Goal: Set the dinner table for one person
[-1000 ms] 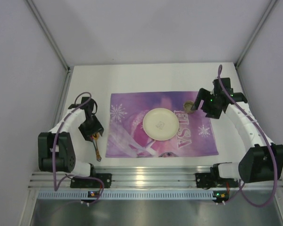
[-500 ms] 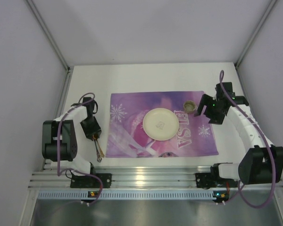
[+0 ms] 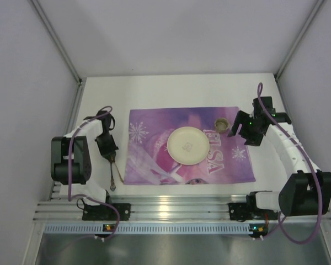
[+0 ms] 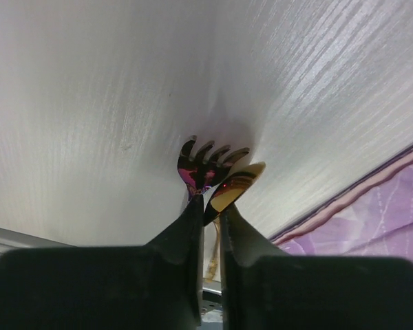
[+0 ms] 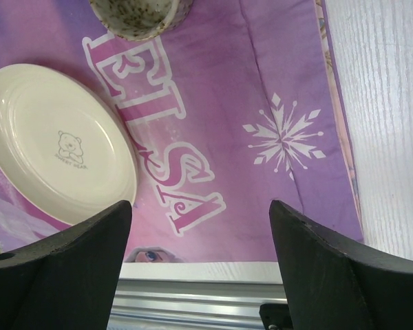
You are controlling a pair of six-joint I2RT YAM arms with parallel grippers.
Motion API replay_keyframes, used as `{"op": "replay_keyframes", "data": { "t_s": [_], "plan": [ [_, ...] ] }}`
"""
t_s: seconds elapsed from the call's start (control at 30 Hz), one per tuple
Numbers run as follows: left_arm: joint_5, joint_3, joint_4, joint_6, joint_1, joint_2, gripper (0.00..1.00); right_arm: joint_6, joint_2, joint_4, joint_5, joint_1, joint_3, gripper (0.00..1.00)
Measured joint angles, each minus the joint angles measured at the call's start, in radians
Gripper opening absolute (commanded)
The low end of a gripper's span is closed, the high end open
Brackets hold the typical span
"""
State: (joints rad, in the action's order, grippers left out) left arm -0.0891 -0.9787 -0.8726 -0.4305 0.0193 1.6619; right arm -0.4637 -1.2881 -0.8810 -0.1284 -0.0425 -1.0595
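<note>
Plate (image 3: 187,145) and cup (image 3: 222,123) sit on the placemat (image 3: 149,160); left gripper (image 4: 210,210) pinches only the spoon (image 4: 235,184) (not yet laid) beside it; right gripper (image 5: 198,213), spread wide, holds nothing.

The dinner table (image 3: 154,91) lies flat, plain white (ribbed rail (image 3: 165,207) at near edge).

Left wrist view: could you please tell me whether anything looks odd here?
Yes: a dark iridescent metal fork and a gold metal spoon lie overlapped on the white tabletop, only the spoon apparently between the left jaws.
</note>
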Motion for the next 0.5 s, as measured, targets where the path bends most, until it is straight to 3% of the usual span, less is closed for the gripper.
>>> {"op": "replay_keyframes", "data": {
  "t_s": [0.5],
  "plan": [
    [-0.009,-0.115,-0.002,0.042,-0.001,-0.008,0.0,-0.008,0.01,-0.005,0.002,0.0,0.0,0.8]
  ]
}}
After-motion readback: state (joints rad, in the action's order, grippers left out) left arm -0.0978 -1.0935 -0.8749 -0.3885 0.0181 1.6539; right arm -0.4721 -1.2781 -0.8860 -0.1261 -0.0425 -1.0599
